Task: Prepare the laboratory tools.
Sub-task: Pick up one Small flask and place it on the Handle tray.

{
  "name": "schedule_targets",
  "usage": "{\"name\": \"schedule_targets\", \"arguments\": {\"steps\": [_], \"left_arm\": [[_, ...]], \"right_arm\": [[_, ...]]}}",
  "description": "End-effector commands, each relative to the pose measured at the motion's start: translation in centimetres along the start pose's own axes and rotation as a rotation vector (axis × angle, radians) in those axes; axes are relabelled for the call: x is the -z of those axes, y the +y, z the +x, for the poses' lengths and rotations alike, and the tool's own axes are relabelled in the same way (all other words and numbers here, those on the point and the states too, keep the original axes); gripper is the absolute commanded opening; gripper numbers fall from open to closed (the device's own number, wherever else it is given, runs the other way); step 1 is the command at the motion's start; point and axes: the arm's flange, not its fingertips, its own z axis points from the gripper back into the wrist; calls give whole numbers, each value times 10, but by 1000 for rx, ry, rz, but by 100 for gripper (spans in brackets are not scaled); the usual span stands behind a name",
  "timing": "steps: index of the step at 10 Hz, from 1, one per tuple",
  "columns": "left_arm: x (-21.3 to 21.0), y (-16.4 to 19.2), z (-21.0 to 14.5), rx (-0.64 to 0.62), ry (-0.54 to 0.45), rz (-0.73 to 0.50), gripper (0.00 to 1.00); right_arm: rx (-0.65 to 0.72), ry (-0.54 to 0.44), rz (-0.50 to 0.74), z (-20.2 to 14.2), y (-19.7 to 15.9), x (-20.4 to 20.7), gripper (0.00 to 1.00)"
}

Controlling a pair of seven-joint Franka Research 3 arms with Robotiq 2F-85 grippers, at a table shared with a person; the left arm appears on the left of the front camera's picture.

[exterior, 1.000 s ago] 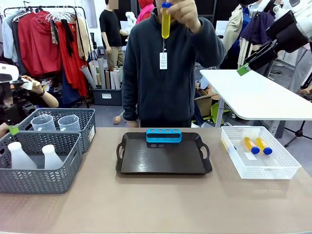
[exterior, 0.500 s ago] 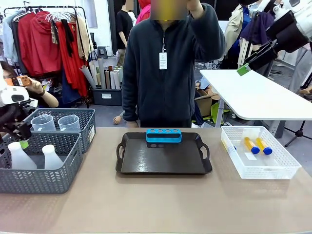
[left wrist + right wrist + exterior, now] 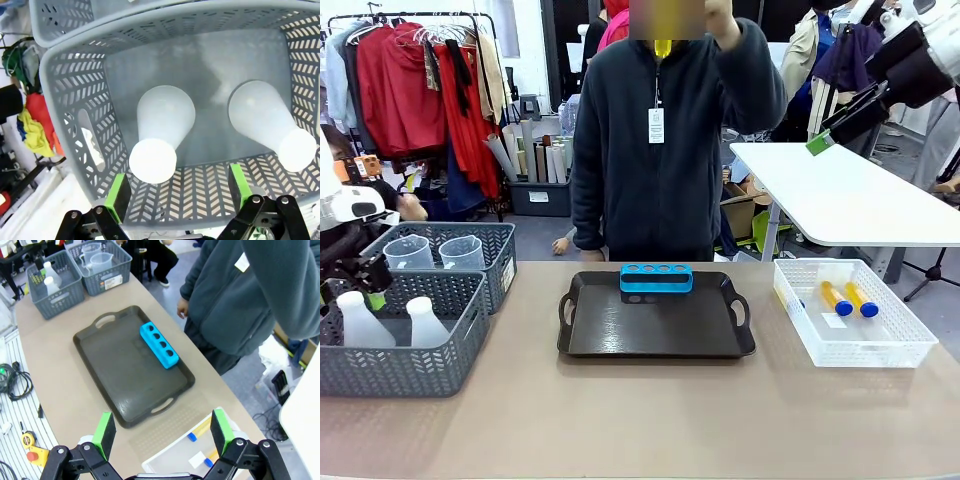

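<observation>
grey plastic mesh forms the front basket (image 3: pixel 75 105) under the left gripper (image 3: pixel 177 186), whose green pads stand wide apart with nothing between them, hanging just over the basket's near wall. inside it two translucent white conical flasks (image 3: pixel 162 125) stand upright side by side, one close to the line of the claw's gap and the second flask (image 3: pixel 265 122) off toward one pad. from the front, this basket sits at the left end of the table (image 3: pixel 640 420), and a rear grey basket (image 3: pixel 500 255) just behind it holds two clear measuring beakers (image 3: pixel 410 252). a black tray (image 3: pixel 655 335) lies in the middle of the table with a blue tube rack (image 3: pixel 656 278) at its far edge, four round holes facing up. at the right, a white basket (image 3: pixel 900 350) holds three yellow tubes with blue caps (image 3: pixel 836 298), two of them lying side by side. the person across the table holds another yellow tube (image 3: pixel 663 47) up high in a raised hand (image 3: pixel 720 18). the right gripper (image 3: pixel 162 426) hangs high above the table's right end, its fingers spread wide and gripping nothing, looking down on the tray and the white basket.
</observation>
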Motion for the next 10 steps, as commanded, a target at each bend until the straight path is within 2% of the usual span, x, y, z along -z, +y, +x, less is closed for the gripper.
{"name": "schedule_targets", "arguments": {"steps": [1,6,10], "left_arm": [[4,6,7,-40,-13,-9,100],[11,14,16,-50,-23,14,100],[9,15,17,-33,-30,25,21]], "right_arm": [[-1,-3,0,0,0,0,100],[-1,-3,0,0,0,0,100],[-1,-3,0,0,0,0,100]]}}
